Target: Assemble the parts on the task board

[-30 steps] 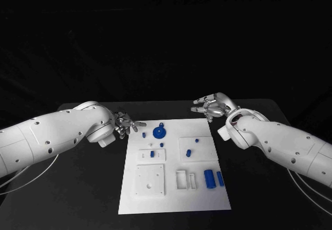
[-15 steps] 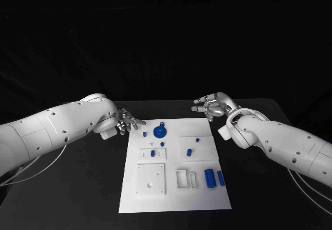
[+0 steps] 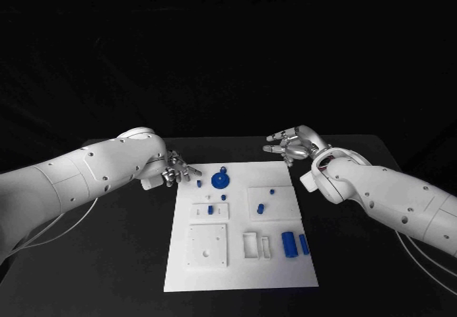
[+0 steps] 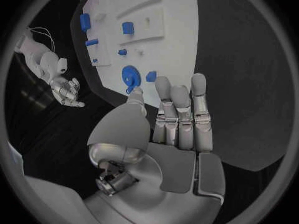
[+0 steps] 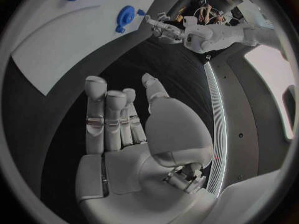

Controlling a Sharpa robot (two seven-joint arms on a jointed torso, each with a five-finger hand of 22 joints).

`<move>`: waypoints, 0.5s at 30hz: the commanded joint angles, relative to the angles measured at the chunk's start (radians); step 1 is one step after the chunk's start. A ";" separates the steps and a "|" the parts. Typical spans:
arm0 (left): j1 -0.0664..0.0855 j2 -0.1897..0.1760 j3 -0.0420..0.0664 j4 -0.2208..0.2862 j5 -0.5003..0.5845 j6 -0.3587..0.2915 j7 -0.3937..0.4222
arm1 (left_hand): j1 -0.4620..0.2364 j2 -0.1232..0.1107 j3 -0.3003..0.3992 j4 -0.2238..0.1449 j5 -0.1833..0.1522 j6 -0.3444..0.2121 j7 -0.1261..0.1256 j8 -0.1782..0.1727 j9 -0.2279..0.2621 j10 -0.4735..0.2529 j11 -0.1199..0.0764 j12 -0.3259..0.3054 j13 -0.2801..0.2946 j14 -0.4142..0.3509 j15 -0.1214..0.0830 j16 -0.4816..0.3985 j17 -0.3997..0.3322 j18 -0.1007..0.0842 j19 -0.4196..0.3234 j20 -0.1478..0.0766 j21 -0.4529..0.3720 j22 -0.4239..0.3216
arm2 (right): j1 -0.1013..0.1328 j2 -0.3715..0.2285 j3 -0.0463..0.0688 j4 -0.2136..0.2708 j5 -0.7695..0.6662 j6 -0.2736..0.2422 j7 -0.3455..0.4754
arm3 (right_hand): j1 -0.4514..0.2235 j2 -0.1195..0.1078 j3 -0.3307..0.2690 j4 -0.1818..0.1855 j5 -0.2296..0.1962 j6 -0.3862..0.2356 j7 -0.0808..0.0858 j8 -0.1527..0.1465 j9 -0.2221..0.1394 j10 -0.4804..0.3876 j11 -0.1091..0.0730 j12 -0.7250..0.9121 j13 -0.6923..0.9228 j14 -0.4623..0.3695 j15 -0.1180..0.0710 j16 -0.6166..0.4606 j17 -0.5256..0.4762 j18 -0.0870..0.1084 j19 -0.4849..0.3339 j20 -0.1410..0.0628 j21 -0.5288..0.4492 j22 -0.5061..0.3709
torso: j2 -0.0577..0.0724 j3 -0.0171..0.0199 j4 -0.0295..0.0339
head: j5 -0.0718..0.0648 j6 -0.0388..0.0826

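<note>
**Assembly not yet begun: both hands hovering empty at the far end of the board**

Parts are lying untouched on the task board (image 3: pixel 238 271), the white plate sitting in the middle of the black tabletop (image 3: pixel 114 264). A blue disc part (image 3: pixel 220 180) is resting near the board's far edge, with small blue pegs (image 3: pixel 224 197) just beside it. Two larger blue cylinders (image 3: pixel 288 245) are lying side by side at the near right of the board, next to a white slotted block (image 3: pixel 255 246). A square white plate (image 3: pixel 208 247) is occupying the near left.

The left hand (image 3: pixel 175 170) is hanging at the board's far left corner, fingers straight and apart, holding nothing; the left wrist view is confirming this, with the disc lying just beyond the fingertips (image 4: pixel 181 92). The right hand (image 3: pixel 293 145) is poised off the far right corner, also spread and empty.

Handling, as a judgement: the parts are looking like light, rigid plastic, smooth enough to slip under a careless pinch. The disc is best taken by its rim or raised centre; the cylinders across their round sides at mid-length. The pegs are small and likely to roll or tip.

Compared with a second ago, the left arm is sitting lower over the tabletop, its hand slightly nearer the disc. The right hand and all parts are remaining where they were.
</note>
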 commanded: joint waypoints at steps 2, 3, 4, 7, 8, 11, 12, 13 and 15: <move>-0.004 0.017 0.000 -0.019 -0.011 0.061 0.017 | -0.002 0.009 -0.002 0.004 -0.002 -0.003 0.001 0.001 -0.003 -0.007 0.000 0.000 -0.002 -0.010 0.001 0.004 -0.001 -0.015 0.000 0.007 -0.005 0.018 | -0.001 0.002 0.001 0.003 -0.001 0.008 0.010 | -0.007 0.003 -0.001 0.001 0.006 0.002 0.001 -0.001 0.001 -0.005 0.001 0.003 -0.001 -0.004 0.002 0.003 0.000 0.014 0.008 -0.002 0.001 0.059 | 0.000 0.0006 -0.0003 | -0.002 0.000; -0.005 0.020 -0.001 -0.023 -0.011 0.062 0.018 | -0.002 0.010 -0.001 0.004 -0.001 -0.003 0.001 0.001 -0.003 -0.007 0.000 0.000 -0.002 -0.010 0.001 0.005 -0.001 -0.015 -0.001 0.007 -0.005 0.019 | -0.001 0.002 0.001 0.003 -0.001 0.008 0.010 | -0.007 0.003 -0.001 0.001 0.006 0.002 0.001 -0.001 0.001 -0.005 0.001 0.003 -0.001 -0.004 0.002 0.003 0.000 0.014 0.008 -0.002 0.001 0.059 | -0.001 0.0005 -0.0003 | -0.002 -0.001; -0.006 0.023 -0.001 -0.027 -0.011 0.064 0.019 | -0.002 0.011 -0.001 0.004 0.000 -0.003 0.001 0.001 -0.004 -0.007 0.000 0.001 -0.002 -0.010 0.001 0.005 -0.001 -0.015 -0.001 0.007 -0.006 0.019 | -0.001 0.002 0.001 0.003 -0.001 0.008 0.010 | -0.007 0.003 -0.001 0.001 0.006 0.002 0.001 -0.001 0.001 -0.005 0.001 0.003 -0.001 -0.004 0.002 0.003 0.000 0.014 0.008 -0.002 0.001 0.059 | 0.000 0.0003 -0.0004 | -0.002 -0.001; -0.009 0.032 -0.001 -0.039 -0.009 0.067 0.024 | 0.000 0.015 0.000 0.003 0.007 -0.004 0.001 0.000 -0.008 -0.008 0.000 0.001 -0.002 -0.011 0.001 0.006 -0.001 -0.015 -0.001 0.007 -0.006 0.019 | -0.001 0.002 0.001 0.004 -0.001 0.008 0.010 | -0.007 0.003 -0.001 0.001 0.006 0.002 0.001 -0.001 0.001 -0.005 0.001 0.003 -0.001 -0.004 0.002 0.003 0.000 0.014 0.008 -0.002 0.001 0.059 | 0.000 0.0005 -0.0001 | -0.003 -0.001; -0.010 0.035 -0.001 -0.043 -0.009 0.067 0.025 | 0.000 0.017 0.000 0.002 0.009 -0.005 0.002 0.000 -0.010 -0.008 0.000 0.002 -0.002 -0.011 0.001 0.007 -0.002 -0.015 -0.001 0.007 -0.006 0.019 | -0.001 0.002 0.001 0.004 -0.001 0.008 0.010 | -0.007 0.003 -0.001 0.001 0.006 0.002 0.001 -0.001 0.001 -0.005 0.001 0.003 -0.001 -0.004 0.002 0.003 0.000 0.014 0.008 -0.002 0.001 0.059 | 0.000 0.0005 0.0000 | -0.003 -0.002; -0.013 0.043 -0.002 -0.050 -0.005 0.067 0.030 | 0.001 0.021 0.001 0.001 0.012 -0.005 0.002 0.001 -0.013 -0.008 0.000 0.003 -0.002 -0.012 0.001 0.008 -0.002 -0.015 -0.001 0.007 -0.006 0.019 | 0.000 0.002 0.001 0.004 -0.001 0.008 0.010 | -0.007 0.003 -0.001 0.001 0.006 0.002 0.001 -0.001 0.001 -0.005 0.001 0.003 -0.001 -0.004 0.002 0.003 0.000 0.014 0.008 -0.002 0.001 0.059 | 0.000 0.0009 -0.0002 | -0.004 -0.003; -0.014 0.045 -0.002 -0.051 -0.004 0.068 0.031 | 0.002 0.022 0.001 0.000 0.014 -0.005 0.002 0.000 -0.014 -0.008 0.000 0.003 -0.002 -0.012 0.001 0.009 -0.002 -0.015 -0.001 0.007 -0.006 0.019 | 0.000 0.002 0.001 0.004 -0.001 0.008 0.010 | -0.007 0.003 -0.001 0.001 0.006 0.002 0.001 -0.001 0.001 -0.005 0.001 0.003 -0.001 -0.004 0.002 0.003 0.000 0.014 0.008 -0.002 0.001 0.059 | 0.000 0.0008 -0.0002 | -0.004 -0.003; -0.014 0.047 -0.002 -0.053 -0.003 0.068 0.032 | 0.002 0.024 0.002 0.000 0.015 -0.004 0.002 0.001 -0.015 -0.008 0.001 0.003 -0.002 -0.012 0.001 0.009 -0.002 -0.015 -0.001 0.008 -0.006 0.019 | 0.000 0.002 0.001 0.004 -0.001 0.008 0.010 | -0.007 0.003 0.000 0.001 0.006 0.000 0.001 -0.002 0.001 -0.004 0.001 0.005 0.000 -0.003 0.002 0.006 0.002 0.014 0.009 -0.002 0.004 0.059 | 0.000 0.0010 0.0002 | -0.005 -0.004; -0.015 0.050 -0.002 -0.054 -0.002 0.071 0.033 | 0.003 0.026 0.002 -0.001 0.016 -0.004 0.002 0.001 -0.016 -0.008 0.001 0.003 -0.002 -0.012 0.001 0.009 -0.002 -0.015 -0.001 0.008 -0.005 0.019 | 0.000 0.002 0.001 0.004 -0.001 0.008 0.010 | -0.007 0.003 0.000 0.001 0.006 0.000 0.001 -0.002 0.001 -0.004 0.001 0.005 0.000 -0.003 0.002 0.006 0.002 0.014 0.009 -0.002 0.004 0.059 | -0.001 0.0011 0.0002 | -0.004 -0.005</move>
